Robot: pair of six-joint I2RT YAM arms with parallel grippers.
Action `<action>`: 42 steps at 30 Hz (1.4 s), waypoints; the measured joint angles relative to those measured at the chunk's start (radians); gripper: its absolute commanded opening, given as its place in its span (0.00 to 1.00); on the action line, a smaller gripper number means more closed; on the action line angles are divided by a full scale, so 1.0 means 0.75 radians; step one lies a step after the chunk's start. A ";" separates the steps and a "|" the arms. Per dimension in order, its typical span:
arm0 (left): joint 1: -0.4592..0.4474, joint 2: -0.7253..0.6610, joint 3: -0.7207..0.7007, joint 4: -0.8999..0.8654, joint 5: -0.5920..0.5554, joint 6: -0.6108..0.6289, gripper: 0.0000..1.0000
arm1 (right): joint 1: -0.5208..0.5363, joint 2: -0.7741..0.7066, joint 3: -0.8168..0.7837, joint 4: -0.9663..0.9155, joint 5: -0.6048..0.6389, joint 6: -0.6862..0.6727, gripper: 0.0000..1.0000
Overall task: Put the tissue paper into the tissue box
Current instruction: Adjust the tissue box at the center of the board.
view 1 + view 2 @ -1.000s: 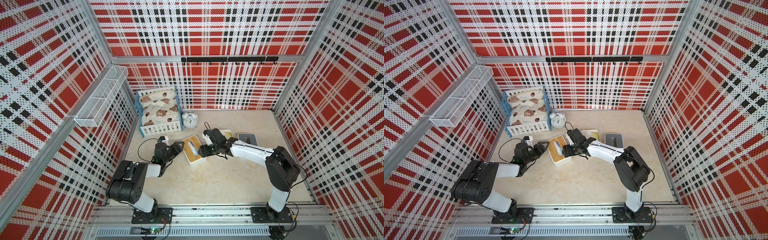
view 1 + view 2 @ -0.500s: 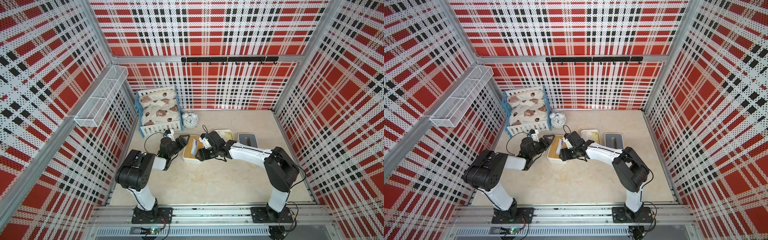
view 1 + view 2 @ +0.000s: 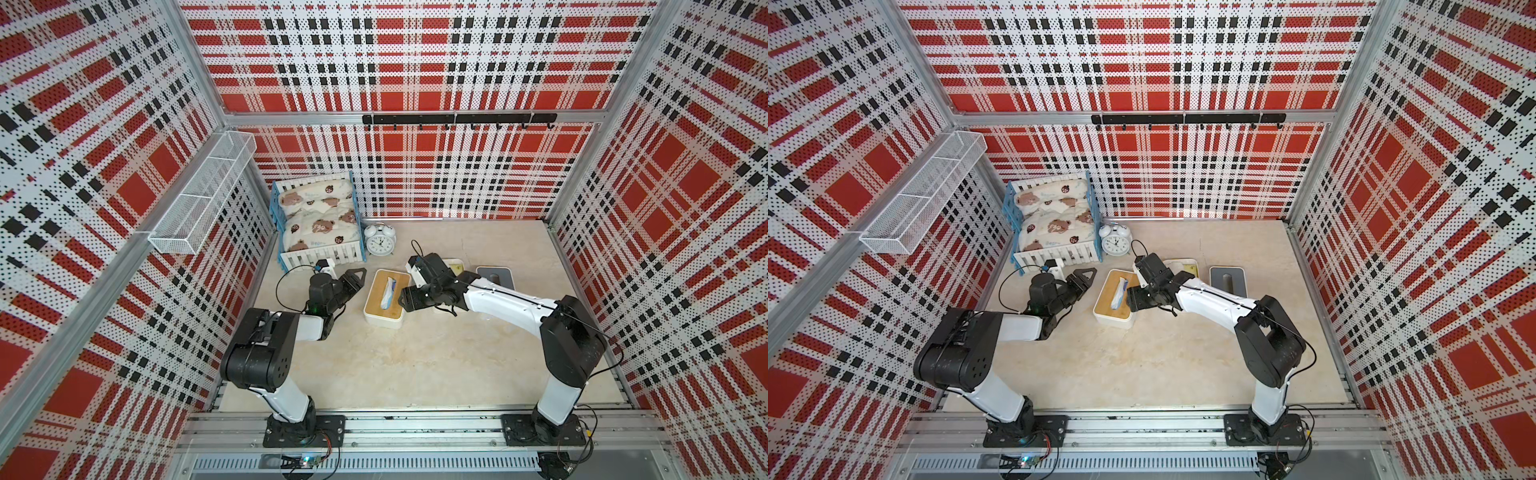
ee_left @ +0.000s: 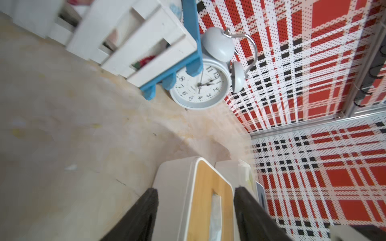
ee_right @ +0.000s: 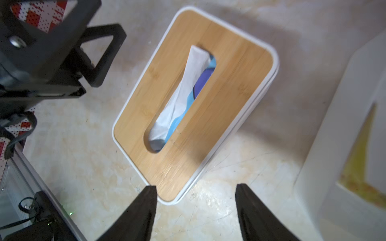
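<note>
The white tissue paper (image 5: 183,94) sits inside the white tissue box with the wooden lid (image 5: 229,94). A bit of it pokes up through the long hole. The job looks nearly done, so both hands should lift away slowly and not bump the box or snag the paper. Just left of the box, the left hand (image 3: 353,284) is spread apart and holds nothing. Right of the box, the right hand (image 5: 196,186) is spread apart and empty too.
</note>
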 measured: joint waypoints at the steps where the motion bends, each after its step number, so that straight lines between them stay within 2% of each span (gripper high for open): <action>1: 0.003 -0.013 0.003 -0.037 -0.014 0.025 0.64 | -0.016 0.000 0.013 0.001 0.008 -0.003 0.68; 6: -0.028 -0.051 0.071 -0.249 -0.127 0.174 0.65 | -0.068 0.056 0.125 -0.005 0.050 -0.024 0.69; 10: -0.102 -0.062 0.165 -0.432 -0.255 0.303 0.65 | -0.065 0.137 0.194 -0.013 0.074 -0.035 0.56; 16: -0.153 -0.062 0.222 -0.581 -0.371 0.406 0.65 | -0.065 0.245 0.263 -0.038 0.110 -0.055 0.50; 24: -0.228 -0.050 0.243 -0.694 -0.451 0.467 0.65 | -0.064 0.317 0.282 -0.086 0.160 -0.079 0.46; 33: -0.253 -0.036 0.252 -0.741 -0.468 0.487 0.65 | -0.061 0.344 0.315 -0.094 0.162 -0.094 0.46; 42: -0.268 -0.096 0.239 -0.785 -0.469 0.478 0.64 | -0.055 0.393 0.385 -0.089 0.070 -0.109 0.46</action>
